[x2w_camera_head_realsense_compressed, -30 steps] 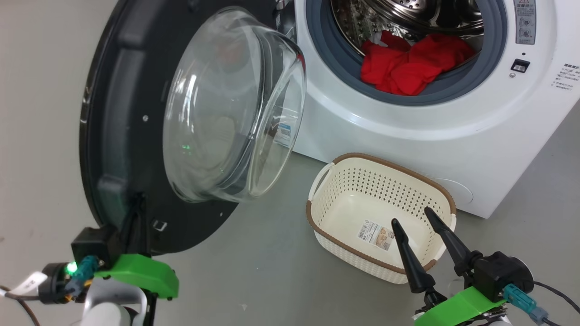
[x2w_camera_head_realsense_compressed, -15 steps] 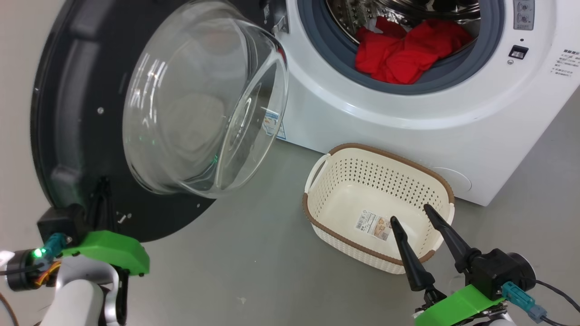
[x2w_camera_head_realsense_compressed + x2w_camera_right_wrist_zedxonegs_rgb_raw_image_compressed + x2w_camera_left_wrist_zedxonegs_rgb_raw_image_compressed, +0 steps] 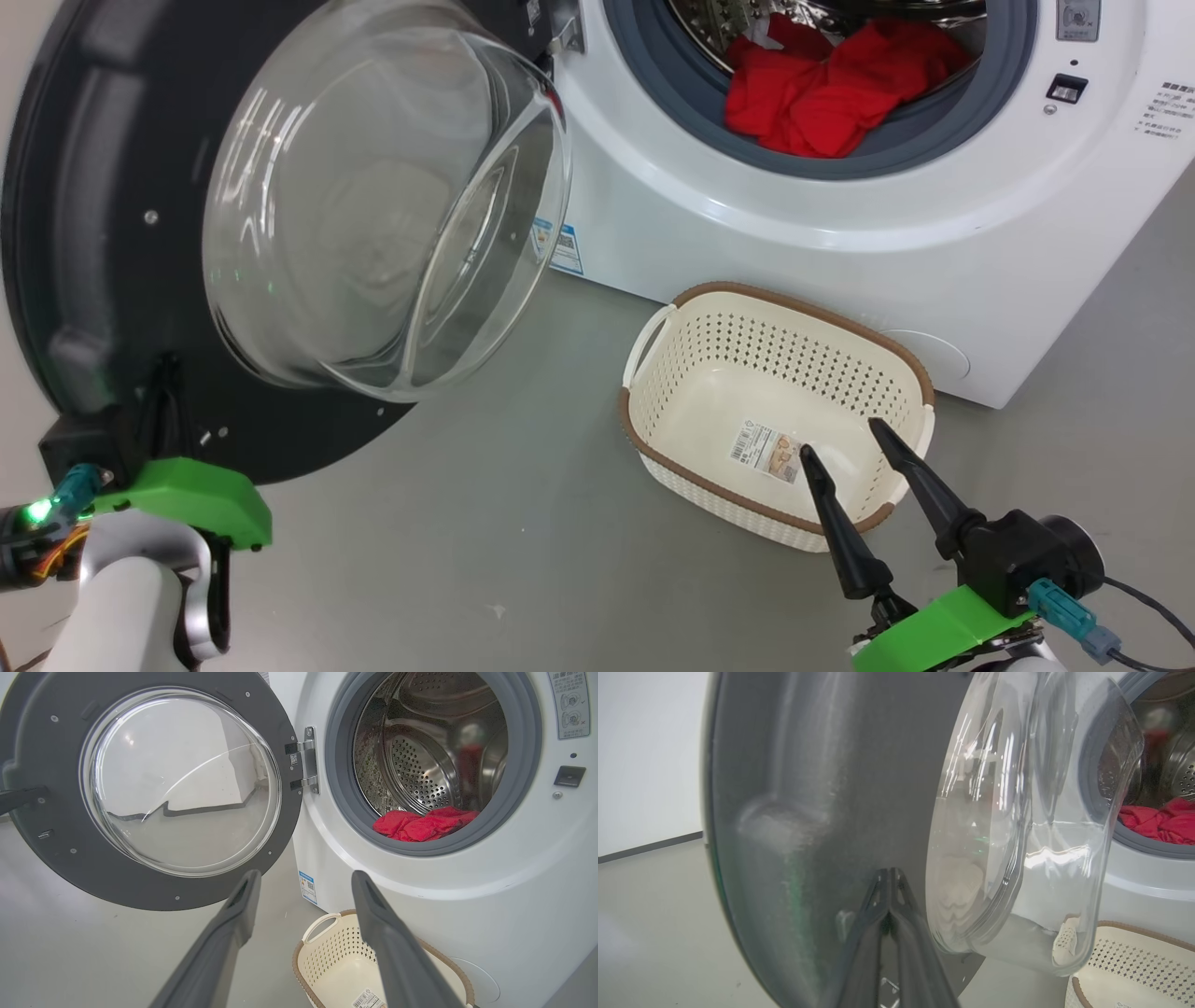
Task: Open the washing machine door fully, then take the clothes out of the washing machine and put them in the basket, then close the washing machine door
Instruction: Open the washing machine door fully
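Pushes washing machine door [image 3: 93, 233] wider with closed left end effector [image 3: 889, 876], keeping right end effector [image 3: 838, 436] open, empty, likely for pinching soft, light clothes [image 3: 812, 93] mid-heap.

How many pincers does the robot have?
2. The left pincer is shut, its tips against the dark inner face of the washing machine door. The right pincer is open, low on the robot's right, near the basket.
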